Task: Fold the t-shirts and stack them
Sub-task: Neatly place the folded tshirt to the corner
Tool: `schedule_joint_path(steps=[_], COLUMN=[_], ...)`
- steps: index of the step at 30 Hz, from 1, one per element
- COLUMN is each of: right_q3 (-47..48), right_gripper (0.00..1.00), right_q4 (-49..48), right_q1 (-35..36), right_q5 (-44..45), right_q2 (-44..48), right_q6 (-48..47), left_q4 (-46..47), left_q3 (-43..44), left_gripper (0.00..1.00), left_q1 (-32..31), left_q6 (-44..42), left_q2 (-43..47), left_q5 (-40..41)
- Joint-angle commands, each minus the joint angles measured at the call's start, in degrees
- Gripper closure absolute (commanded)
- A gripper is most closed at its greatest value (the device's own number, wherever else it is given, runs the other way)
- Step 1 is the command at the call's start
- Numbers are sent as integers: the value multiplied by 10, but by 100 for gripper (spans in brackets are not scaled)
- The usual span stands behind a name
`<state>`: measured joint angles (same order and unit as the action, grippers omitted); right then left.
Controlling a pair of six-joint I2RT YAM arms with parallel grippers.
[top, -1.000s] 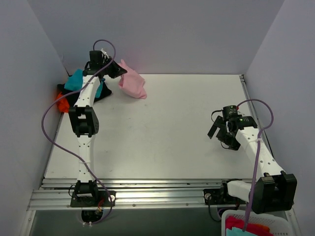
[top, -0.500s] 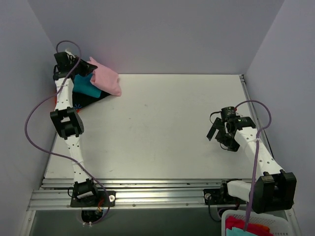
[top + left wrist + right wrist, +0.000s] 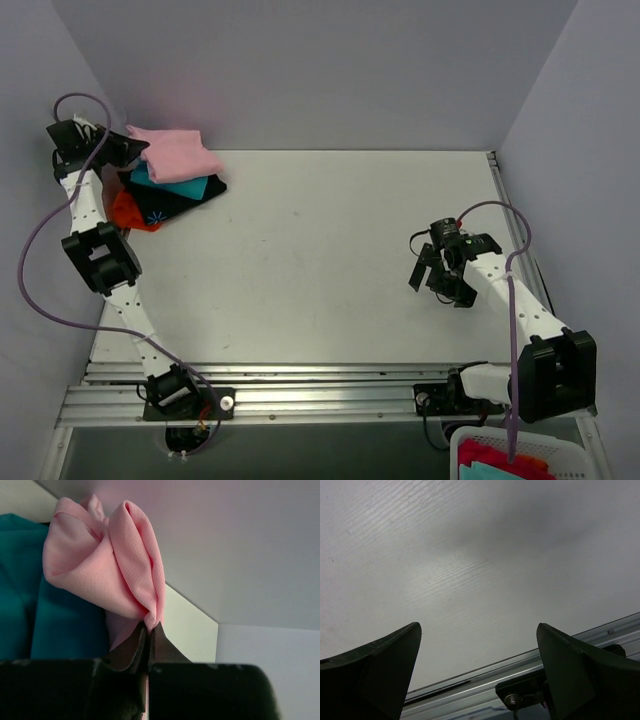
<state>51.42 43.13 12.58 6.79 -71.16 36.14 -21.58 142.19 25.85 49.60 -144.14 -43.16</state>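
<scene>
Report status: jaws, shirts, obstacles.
Left jaws shut on pink shirt, over shirt pile, far-left corner. Right jaws open, empty, above table. Nothing in the way.

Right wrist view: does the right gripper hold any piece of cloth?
No, the right gripper is open, its jaws standing wide apart with only the bare table showing between them.

pink tee (image 3: 180,153) atop teal tee (image 3: 186,186), seemingly folded, far left.

Most of the orange-red tee (image 3: 125,210) lies hidden beneath the black tee (image 3: 178,203).
</scene>
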Motion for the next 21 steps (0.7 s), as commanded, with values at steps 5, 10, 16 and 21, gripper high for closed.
schedule_joint_path(steps=[5, 10, 16, 21], right_q3=[7, -1, -25, -35], right_gripper=[5, 5, 4, 4], right_q4=[29, 40, 52, 59], right_q1=[4, 7, 8, 9], right_q5=[19, 18, 11, 4], right_q2=[7, 33, 67, 109], right_q6=[5, 13, 23, 32], left_q4=[-34, -89, -145, -100], left_q3=[-204, -233, -167, -176], left_gripper=[98, 49, 15, 13], left_q1=[75, 90, 93, 92], left_q6=[-45, -71, -74, -56], left_q2=[138, 173, 142, 209], left_q5=[144, 243, 272, 283])
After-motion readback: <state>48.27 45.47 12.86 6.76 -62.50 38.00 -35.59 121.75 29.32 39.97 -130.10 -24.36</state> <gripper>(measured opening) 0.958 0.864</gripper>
